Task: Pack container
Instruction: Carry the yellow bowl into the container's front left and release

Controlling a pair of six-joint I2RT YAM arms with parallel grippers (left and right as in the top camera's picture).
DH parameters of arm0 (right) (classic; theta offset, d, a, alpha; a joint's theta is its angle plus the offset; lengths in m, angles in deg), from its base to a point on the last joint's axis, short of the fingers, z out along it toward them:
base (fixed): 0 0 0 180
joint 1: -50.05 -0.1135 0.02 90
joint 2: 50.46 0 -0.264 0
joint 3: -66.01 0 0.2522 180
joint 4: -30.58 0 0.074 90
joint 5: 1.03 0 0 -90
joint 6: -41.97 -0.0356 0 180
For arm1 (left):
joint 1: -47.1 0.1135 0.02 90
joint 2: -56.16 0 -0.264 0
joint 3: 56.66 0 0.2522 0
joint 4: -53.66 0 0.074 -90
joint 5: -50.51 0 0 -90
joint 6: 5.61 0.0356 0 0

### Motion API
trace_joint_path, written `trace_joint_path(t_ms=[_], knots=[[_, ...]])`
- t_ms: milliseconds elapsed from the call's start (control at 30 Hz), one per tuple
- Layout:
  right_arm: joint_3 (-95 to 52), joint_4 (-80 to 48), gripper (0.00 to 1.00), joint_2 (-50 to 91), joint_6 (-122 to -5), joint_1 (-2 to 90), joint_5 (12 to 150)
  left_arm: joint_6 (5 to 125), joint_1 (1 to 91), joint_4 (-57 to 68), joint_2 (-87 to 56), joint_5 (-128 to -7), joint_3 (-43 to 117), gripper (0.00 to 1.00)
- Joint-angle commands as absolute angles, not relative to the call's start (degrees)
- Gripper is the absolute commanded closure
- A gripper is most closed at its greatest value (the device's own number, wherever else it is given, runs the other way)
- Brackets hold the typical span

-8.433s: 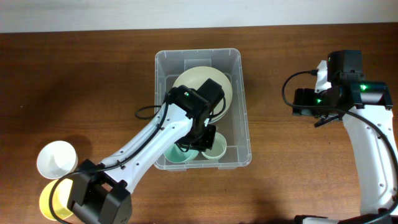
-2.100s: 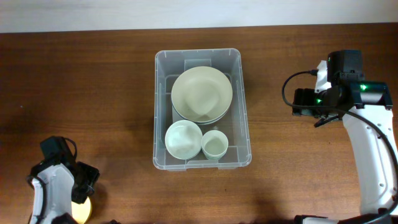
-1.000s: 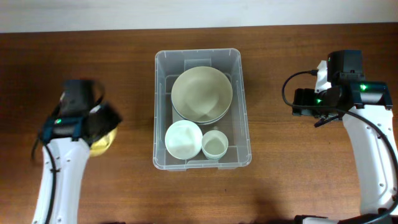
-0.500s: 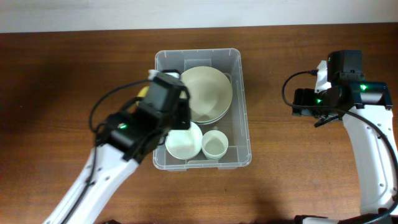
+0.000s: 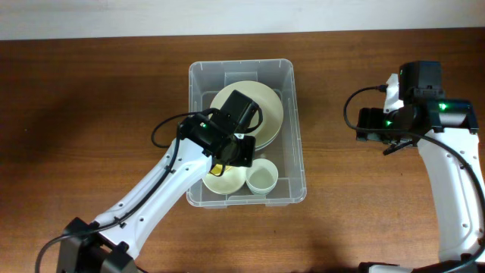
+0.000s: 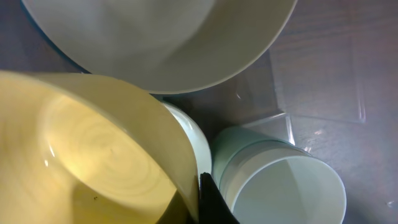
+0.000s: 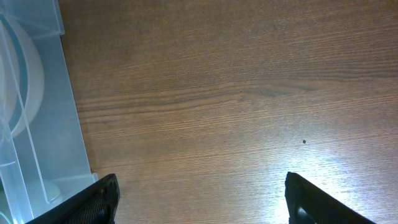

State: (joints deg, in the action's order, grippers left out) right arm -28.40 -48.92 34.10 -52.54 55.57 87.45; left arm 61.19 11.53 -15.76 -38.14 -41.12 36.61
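The left hand (image 5: 229, 155) grips a yellow bowl (image 6: 93, 155) inside the container (image 5: 298, 136), just over the white bowl (image 5: 227, 182). The right hand (image 7: 205, 199) is spread wide above the worktop (image 7: 217, 93), at 3 o'clock from the container.

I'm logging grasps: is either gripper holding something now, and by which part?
The left gripper holds the yellow bowl by its rim, over the container. The right gripper is open, holding nothing.
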Motion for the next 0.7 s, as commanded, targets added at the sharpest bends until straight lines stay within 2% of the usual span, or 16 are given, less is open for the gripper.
trace_joint_path(t_ms=[0,33,67,667], knots=[[-28.4,-48.9,0.19,33.9,-53.0,55.3,87.9,61.8,11.2,-16.2,-38.1,-42.1,37.3,0.38],[-28.4,-48.9,0.19,33.9,-53.0,55.3,88.0,61.8,11.3,-16.3,-38.1,-42.1,37.3,0.28],[-28.4,-48.9,0.19,33.9,-53.0,55.3,88.0,61.8,11.3,-16.4,-38.1,-42.1,37.3,0.25],[-28.4,-48.9,0.19,33.9,-53.0,55.3,88.0,61.8,11.3,-16.4,-38.1,-40.8,37.3,0.23]])
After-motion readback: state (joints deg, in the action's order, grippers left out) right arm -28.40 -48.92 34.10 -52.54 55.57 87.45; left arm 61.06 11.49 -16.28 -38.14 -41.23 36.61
